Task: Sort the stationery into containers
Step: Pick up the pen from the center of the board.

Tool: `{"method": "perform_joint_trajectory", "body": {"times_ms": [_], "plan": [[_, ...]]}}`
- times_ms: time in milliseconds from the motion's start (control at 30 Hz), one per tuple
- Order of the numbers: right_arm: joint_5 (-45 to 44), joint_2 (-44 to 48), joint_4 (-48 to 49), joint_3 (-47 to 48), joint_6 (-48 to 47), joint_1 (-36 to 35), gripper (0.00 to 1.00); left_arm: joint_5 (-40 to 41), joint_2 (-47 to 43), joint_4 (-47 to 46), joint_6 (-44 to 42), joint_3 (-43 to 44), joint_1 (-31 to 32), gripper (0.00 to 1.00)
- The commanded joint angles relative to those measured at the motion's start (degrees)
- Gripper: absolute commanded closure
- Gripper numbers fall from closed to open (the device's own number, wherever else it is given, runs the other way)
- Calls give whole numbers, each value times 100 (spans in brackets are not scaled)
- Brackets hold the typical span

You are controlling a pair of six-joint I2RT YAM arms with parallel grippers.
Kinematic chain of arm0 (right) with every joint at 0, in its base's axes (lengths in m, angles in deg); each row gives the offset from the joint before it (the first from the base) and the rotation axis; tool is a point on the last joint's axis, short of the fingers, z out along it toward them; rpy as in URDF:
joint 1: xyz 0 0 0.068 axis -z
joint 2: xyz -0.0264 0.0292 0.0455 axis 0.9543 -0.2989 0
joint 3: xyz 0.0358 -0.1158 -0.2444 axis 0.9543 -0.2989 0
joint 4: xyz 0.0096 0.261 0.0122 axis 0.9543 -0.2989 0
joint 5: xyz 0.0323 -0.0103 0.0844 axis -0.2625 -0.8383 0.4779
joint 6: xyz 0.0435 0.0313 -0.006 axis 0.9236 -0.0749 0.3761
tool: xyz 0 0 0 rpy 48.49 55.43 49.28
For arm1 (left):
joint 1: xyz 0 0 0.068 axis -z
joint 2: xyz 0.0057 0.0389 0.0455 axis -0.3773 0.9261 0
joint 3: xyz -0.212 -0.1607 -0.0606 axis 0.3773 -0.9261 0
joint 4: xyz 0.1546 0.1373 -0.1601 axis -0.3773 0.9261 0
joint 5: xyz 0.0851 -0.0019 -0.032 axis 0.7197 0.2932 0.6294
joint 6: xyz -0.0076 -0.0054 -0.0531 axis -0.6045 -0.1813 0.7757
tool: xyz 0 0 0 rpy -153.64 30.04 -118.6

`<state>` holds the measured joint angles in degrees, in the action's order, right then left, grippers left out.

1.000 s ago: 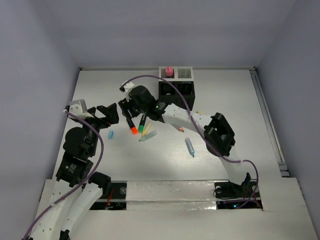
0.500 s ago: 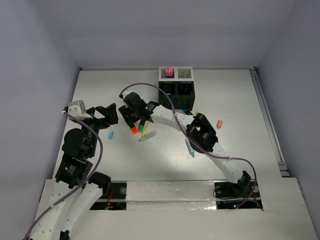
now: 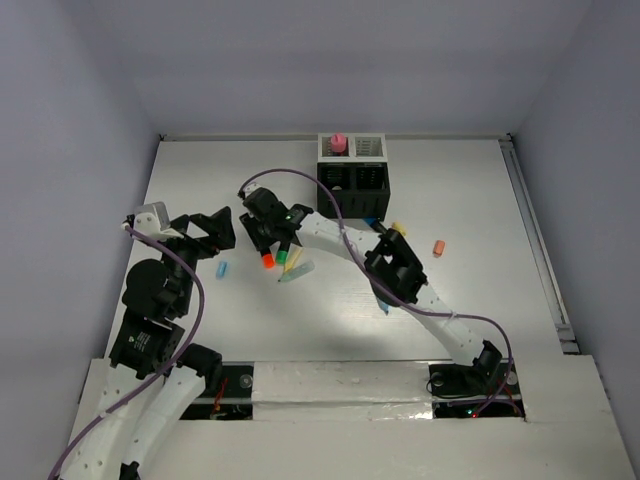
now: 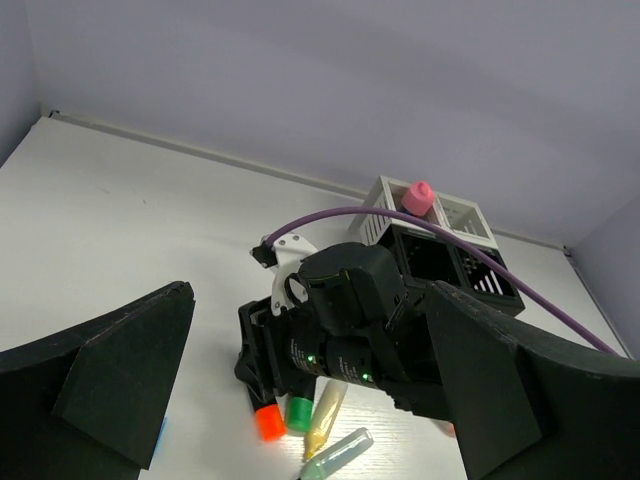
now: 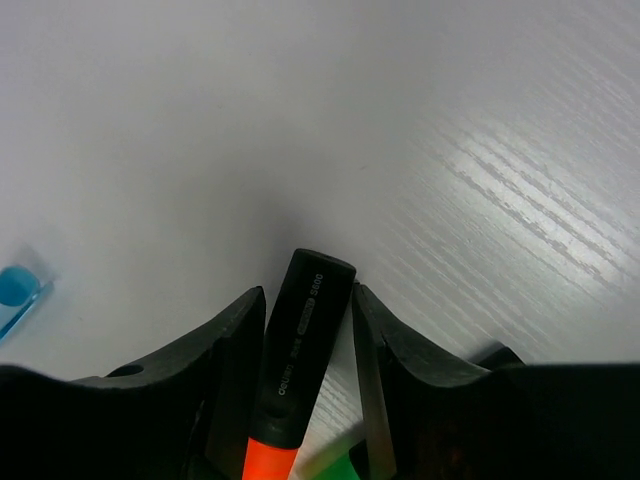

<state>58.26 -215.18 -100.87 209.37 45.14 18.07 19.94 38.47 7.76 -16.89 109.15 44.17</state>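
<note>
A black marker with an orange cap [image 3: 265, 251] lies on the white table left of centre. My right gripper [image 3: 262, 234] is down over it and closing. In the right wrist view the marker's black barrel [image 5: 300, 335] sits between the fingers [image 5: 372, 330], with a thin gap on the right side. A green-capped marker [image 3: 284, 256], a yellow pen [image 3: 293, 262] and a pale blue marker [image 3: 298, 271] lie beside it. My left gripper [image 3: 205, 231] is open and empty, just left of them. The mesh organizer [image 3: 352, 172] stands at the back with a pink tube [image 3: 338, 143] in it.
A light blue cap [image 3: 222, 269] lies near my left gripper. A blue pen [image 3: 381, 296] is partly hidden under my right arm. An orange cap [image 3: 439, 246] lies to the right. The left wrist view shows my right gripper's body [image 4: 345, 300] over the pens.
My right gripper has come down and slightly left, so its fingers now straddle the black marker. Its elbow has folded in, uncovering the orange cap at right. The left arm barely moved.
</note>
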Motion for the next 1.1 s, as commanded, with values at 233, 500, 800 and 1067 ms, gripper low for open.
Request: {"method": "perform_joint_trajectory", "body": {"times_ms": [233, 500, 800, 1067], "plan": [[-362, -448, -497, 292, -3, -196, 60, -23, -198, -191, 32, 123, -47, 1], [-301, -571, -507, 433, 172, -250, 90, -14, -383, -209, 32, 114, 6, 1], [86, 446, 1312, -129, 682, -197, 100, 30, -480, -200, 41, 114, 112, 1], [-107, 2371, 3315, -1648, 727, 373, 100, -6, -445, -191, 49, 96, 164, 1]]}}
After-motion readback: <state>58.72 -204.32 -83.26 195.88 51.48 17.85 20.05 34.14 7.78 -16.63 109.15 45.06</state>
